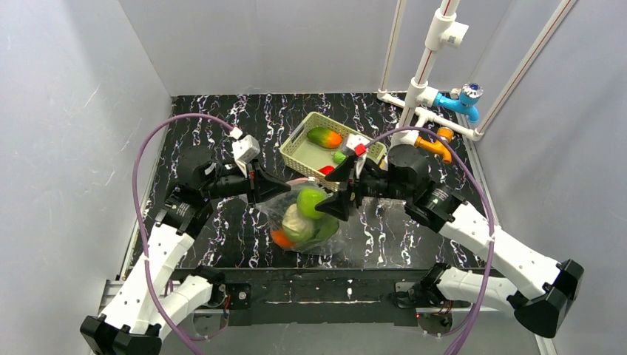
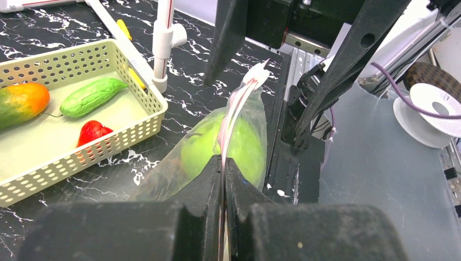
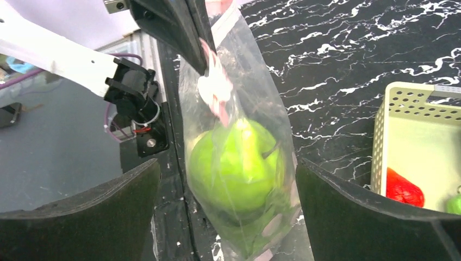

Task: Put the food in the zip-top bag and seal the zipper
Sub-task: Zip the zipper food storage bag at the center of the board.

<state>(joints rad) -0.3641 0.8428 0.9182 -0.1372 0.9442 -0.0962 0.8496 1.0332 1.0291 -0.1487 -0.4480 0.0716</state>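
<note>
Tightly, left end effector (image 2: 224, 163) pinches zipper (image 2: 232, 111) of zip-top bag (image 2: 163, 176)

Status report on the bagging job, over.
Left gripper shut on the zipper. Right gripper open, either side of the zip-top bag. Green apple bagged; mango, cucumber, red piece in the basket. Nothing in the way.

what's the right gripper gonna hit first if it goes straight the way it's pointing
The clear bag, bulging with the green apple, sits between the open fingers of the right gripper, so it would likely meet that first. The left gripper, shut on the pink zipper, lies beyond; how far is unclear.
</note>
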